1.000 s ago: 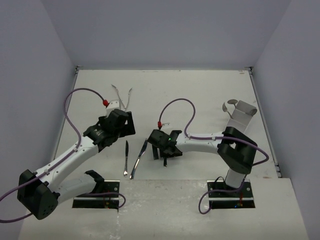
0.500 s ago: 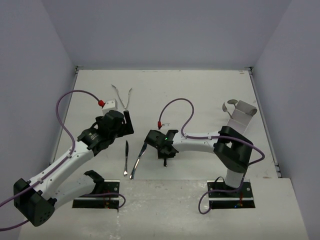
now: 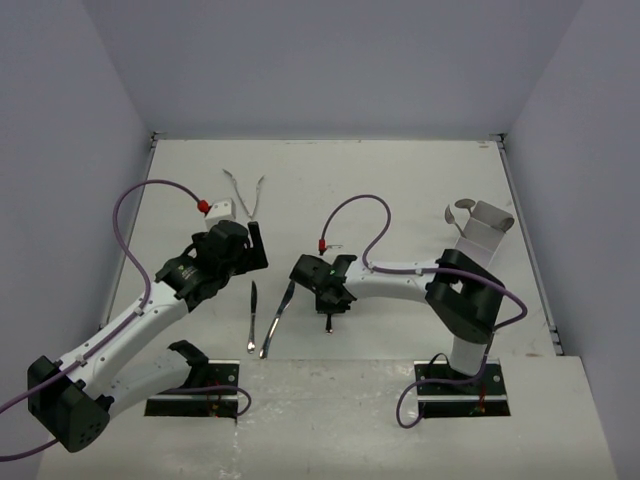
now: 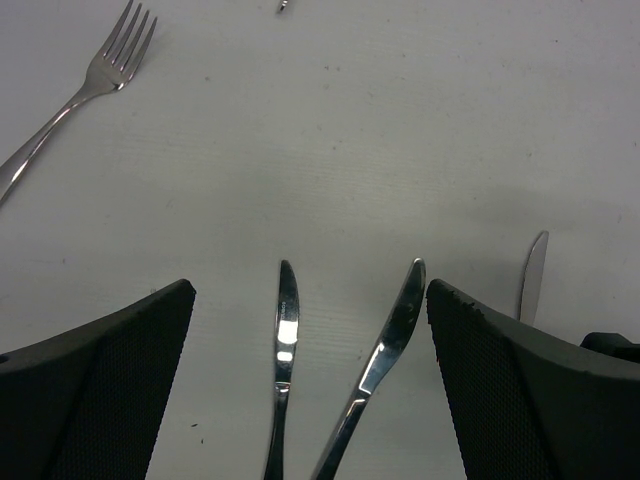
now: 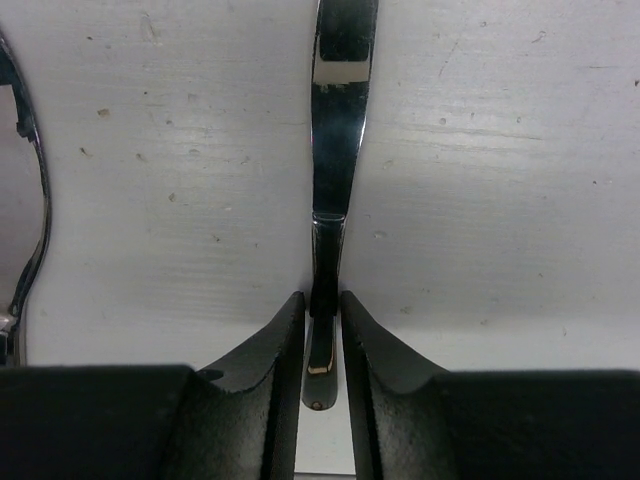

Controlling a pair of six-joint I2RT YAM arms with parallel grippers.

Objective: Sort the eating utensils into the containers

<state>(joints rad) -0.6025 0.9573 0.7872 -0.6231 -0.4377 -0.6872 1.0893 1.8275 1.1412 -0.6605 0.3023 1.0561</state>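
1. Two table knives lie side by side in the lower middle of the left wrist view: the left knife [image 4: 285, 335] and the right knife [image 4: 388, 330], blades pointing up the frame.
2. The left gripper [image 4: 308, 290] hangs over them with its fingers spread wide, touching neither.
3. A fork [image 4: 90, 80] lies in the upper left of that view, well apart from the knives.
4. At the bottom centre of the right wrist view, the right gripper [image 5: 322, 335] pinches the near end of a slim utensil [image 5: 332, 180]. It lies on the table [image 3: 400, 180] and runs straight up the frame.
5. A curved piece [image 5: 35, 220] shows at that view's left edge.
6. In the top view the container [image 3: 488, 222] sits at middle right. A spoon [image 3: 460, 210] is at its left side; whether it lies inside I cannot tell.
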